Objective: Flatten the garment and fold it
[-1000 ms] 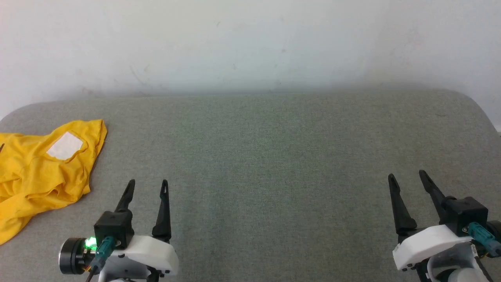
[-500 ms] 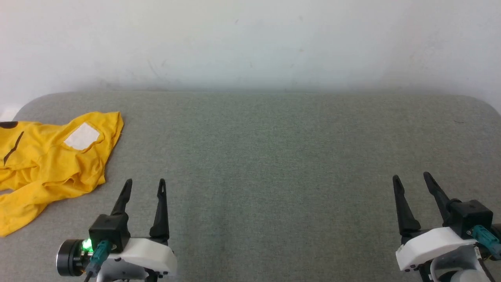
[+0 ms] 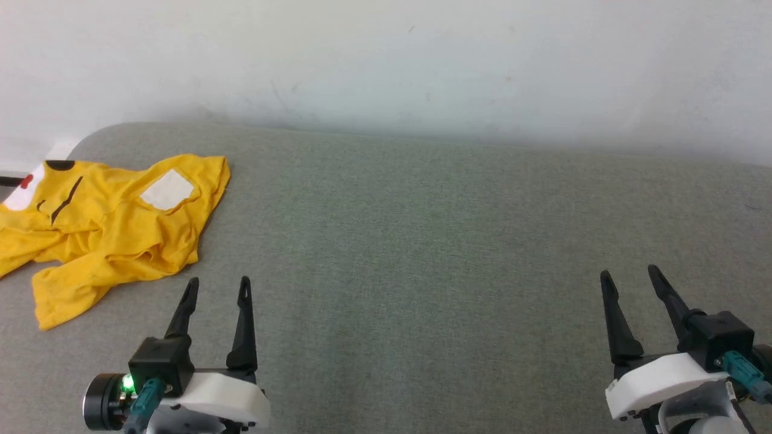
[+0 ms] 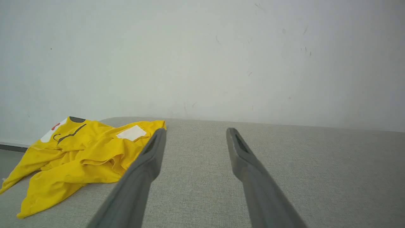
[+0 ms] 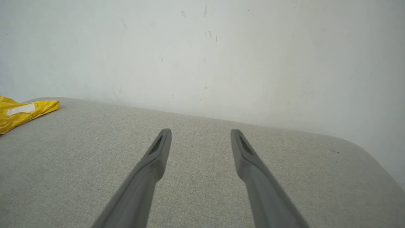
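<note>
The garment (image 3: 114, 235), bright yellow, lies crumpled on the far left part of the grey bench (image 3: 422, 241), reaching its left edge. It is rumpled into folds, with a white patch (image 3: 167, 189) facing up on its right side and a bit of the face print (image 3: 57, 202) showing at its left. The left end effector (image 3: 218, 280) hangs just near of the shirt's rim, apart from it, fingers spread wide and holding nothing. The right end effector (image 3: 629, 271) sits well apart at the near right, over bare cloth, also wide and empty. A pale wall (image 3: 386, 60) stands behind the bench.
</note>
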Available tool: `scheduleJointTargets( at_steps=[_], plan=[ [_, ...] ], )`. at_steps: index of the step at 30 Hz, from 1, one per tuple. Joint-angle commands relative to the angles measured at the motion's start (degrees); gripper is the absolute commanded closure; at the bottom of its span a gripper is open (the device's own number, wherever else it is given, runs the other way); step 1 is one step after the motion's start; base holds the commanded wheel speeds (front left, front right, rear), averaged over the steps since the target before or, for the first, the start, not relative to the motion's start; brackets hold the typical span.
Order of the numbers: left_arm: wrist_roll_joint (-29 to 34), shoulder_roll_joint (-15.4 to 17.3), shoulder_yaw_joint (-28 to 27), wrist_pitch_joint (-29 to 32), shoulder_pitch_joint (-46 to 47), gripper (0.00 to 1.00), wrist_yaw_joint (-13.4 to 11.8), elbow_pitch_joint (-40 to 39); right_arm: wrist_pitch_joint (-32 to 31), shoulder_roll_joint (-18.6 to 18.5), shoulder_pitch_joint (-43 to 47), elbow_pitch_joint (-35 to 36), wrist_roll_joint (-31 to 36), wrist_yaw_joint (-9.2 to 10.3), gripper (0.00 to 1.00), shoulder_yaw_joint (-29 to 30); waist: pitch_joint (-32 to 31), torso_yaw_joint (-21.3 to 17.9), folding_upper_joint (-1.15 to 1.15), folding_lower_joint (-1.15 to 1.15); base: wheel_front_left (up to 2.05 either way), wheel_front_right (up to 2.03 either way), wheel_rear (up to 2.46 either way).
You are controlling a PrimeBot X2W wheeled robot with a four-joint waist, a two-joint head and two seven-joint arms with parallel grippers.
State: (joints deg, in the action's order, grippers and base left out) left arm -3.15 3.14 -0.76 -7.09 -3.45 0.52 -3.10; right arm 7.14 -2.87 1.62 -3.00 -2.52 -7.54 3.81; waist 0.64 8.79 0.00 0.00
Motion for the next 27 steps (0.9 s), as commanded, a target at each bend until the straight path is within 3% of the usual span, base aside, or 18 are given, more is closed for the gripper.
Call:
scheduleJointTargets(
  at_steps=[1, 27],
  plan=[
    [-0.3, -0.1, -0.2, -0.5, -0.8, 0.0, 0.1, -0.4, 0.4, 0.0, 0.6, -0.2, 0.2, 0.03, 0.0, 0.1, 0.0, 0.7, 0.0, 0.0, 0.0, 0.0, 0.0],
    [-2.4, -0.2, -1.4, -3.6, -2.8, 0.0, -0.8, -1.1, 3.6, 0.0, 0.2, -2.9, 0.7, 0.04, 0.0, -2.4, -0.5, 12.8, 0.0, 0.0, 0.0, 0.0, 0.0]
  ],
)
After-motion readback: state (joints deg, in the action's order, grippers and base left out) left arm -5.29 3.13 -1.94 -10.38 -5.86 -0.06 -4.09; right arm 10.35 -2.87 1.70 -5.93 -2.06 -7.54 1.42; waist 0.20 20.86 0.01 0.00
